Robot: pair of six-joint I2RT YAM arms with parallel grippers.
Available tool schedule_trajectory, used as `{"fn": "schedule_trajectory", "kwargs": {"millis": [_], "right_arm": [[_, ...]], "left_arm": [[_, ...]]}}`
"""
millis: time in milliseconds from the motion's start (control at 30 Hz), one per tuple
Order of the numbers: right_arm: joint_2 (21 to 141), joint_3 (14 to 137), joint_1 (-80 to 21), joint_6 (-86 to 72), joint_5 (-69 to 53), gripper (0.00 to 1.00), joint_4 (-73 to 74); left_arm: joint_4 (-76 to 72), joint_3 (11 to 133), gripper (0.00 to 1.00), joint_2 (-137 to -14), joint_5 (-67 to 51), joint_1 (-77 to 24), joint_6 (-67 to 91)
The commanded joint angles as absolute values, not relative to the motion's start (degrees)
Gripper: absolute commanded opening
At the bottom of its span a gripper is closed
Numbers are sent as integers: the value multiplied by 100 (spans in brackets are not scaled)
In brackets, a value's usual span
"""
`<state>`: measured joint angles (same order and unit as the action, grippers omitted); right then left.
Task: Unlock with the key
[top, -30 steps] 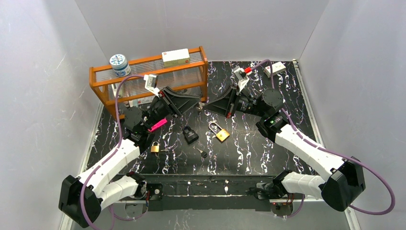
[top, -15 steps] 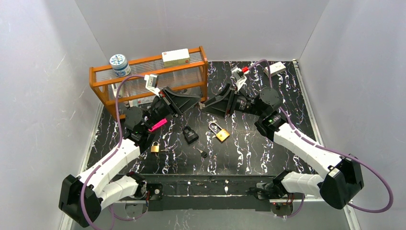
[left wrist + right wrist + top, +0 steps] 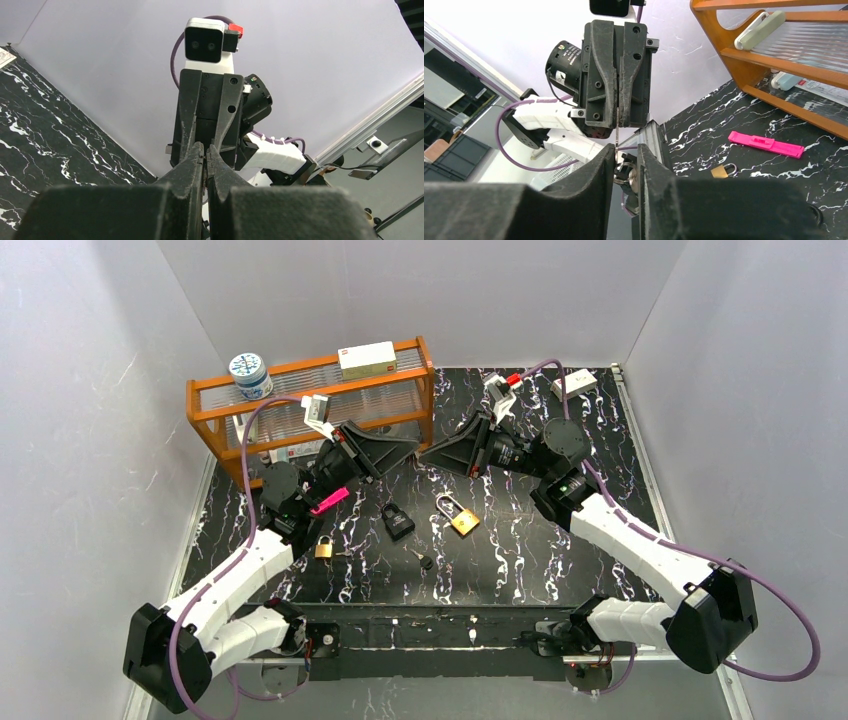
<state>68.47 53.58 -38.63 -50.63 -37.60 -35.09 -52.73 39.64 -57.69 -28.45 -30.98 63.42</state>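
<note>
The key (image 3: 623, 169) is off the table, held in the air between the two arms over the far middle of the surface. Its thin blade is pinched in the fully closed left gripper (image 3: 619, 117), and its head and ring hang between the fingers of the right gripper (image 3: 626, 155). Those fingers stand partway apart on either side of the head, and I cannot tell whether the pads are pressing on it. This looks like a handover or a re-grip, so the unlocking itself has not begun. The next move calls for one gripper to take a firm, square hold of the head so the blade sticks out free. The other gripper then has to let go without twisting the key, and the blade must be lined up with a keyhole. Below, in the middle of the table, lie a black padlock (image 3: 397, 520) and just to its right a brass padlock (image 3: 458, 516) with a long shackle. A smaller brass padlock (image 3: 324, 549) lies nearer and to the left, with a loose dark-headed key (image 3: 423, 559) close by and a pink strip (image 3: 328, 502) further back. The table (image 3: 520, 540) is black with white marbling. At its far left stands an orange shelf (image 3: 310, 390) carrying a round tin (image 3: 249, 372) and a pale box (image 3: 367, 360). Plain pale walls (image 3: 450, 290) close in the sides and the back.
</note>
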Motion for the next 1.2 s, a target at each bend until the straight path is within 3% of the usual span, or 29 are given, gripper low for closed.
{"fn": "schedule_trajectory", "kwargs": {"millis": [0, 133, 233, 400, 467, 533, 567, 667, 767, 933, 1167], "right_arm": [[6695, 5539, -3841, -5009, -3697, 27, -3771], [6671, 5459, -3843, -5031, -3685, 16, -3765], [6687, 5455, -3841, -5081, -3688, 2, -3786], [6631, 5443, -3841, -5081, -3574, 1, -3827], [6588, 5426, -3841, -5035, -3533, 1, -3812], [6532, 5404, -3841, -4940, -3421, 1, -3702], [6490, 5404, -3841, -4847, -3315, 1, -3578], [6318, 5416, -3841, -4451, -2806, 1, -3019], [6151, 5550, -3842, -3945, -1779, 1, -1950], [5904, 5529, -3806, -3657, 547, 1, -281], [5240, 4876, -3773, -3916, 1768, 1, 1013]], "left_arm": [[-5510, 4005, 0, -5714, -2511, -3120, 6269], [-5532, 3971, 0, -5695, -2228, -3120, 6261], [-5543, 3957, 0, -5695, -2180, -3120, 6274], [-5541, 3948, 1, -5704, -2137, -3120, 6297], [-5540, 3889, 20, -5689, -2062, -3120, 6367], [-5463, 3811, 52, -5643, -1883, -3121, 6394], [-5369, 3781, 61, -5593, -1744, -3120, 6389], [-4417, 3767, 79, -5289, -1092, -3123, 6097], [-2080, 4295, 88, -4931, 1, -3120, 5490], [648, 5106, 88, -5283, 1025, -3141, 5528], [1196, 5228, 83, -6577, 1264, -3878, 5985]]}}
